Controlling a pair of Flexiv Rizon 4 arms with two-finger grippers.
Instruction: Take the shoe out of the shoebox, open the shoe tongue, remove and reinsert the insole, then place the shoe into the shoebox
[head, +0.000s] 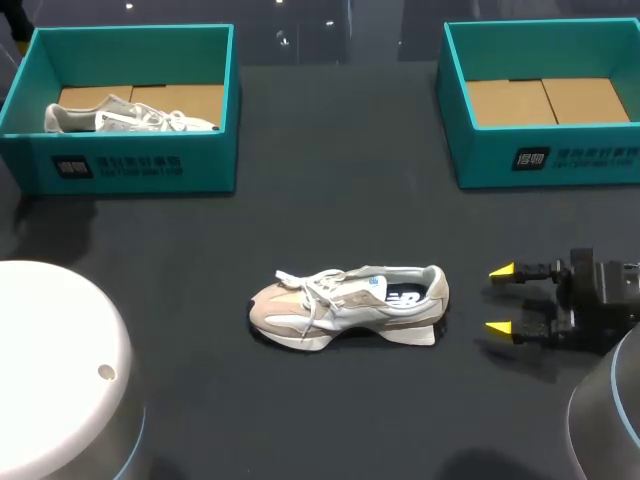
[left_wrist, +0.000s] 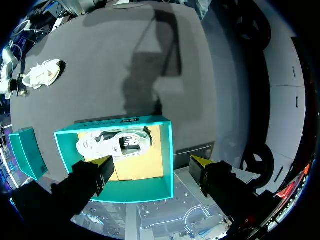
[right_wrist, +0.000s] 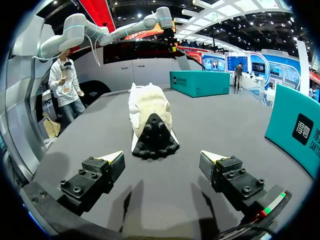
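A low sneaker (head: 350, 305) in beige, grey and white stands upright on its sole on the dark desk (head: 300, 230). It is just ahead of the right fingers (head: 503, 270), with its heel toward them and its toe pointing away. White laces lie loose over the tongue, and a dark insole shows in the opening. The heel end of the sole is black and studded.

One open teal shoebox (head: 130, 165) sits beneath the left fingers (left_wrist: 102, 162). A second grey-and-white shoe (head: 125, 117) stands upright on that box's brown cardboard floor.

Another open teal shoebox (head: 545, 160) stands off to one side of the right fingers, well apart from them, with its cardboard floor showing.
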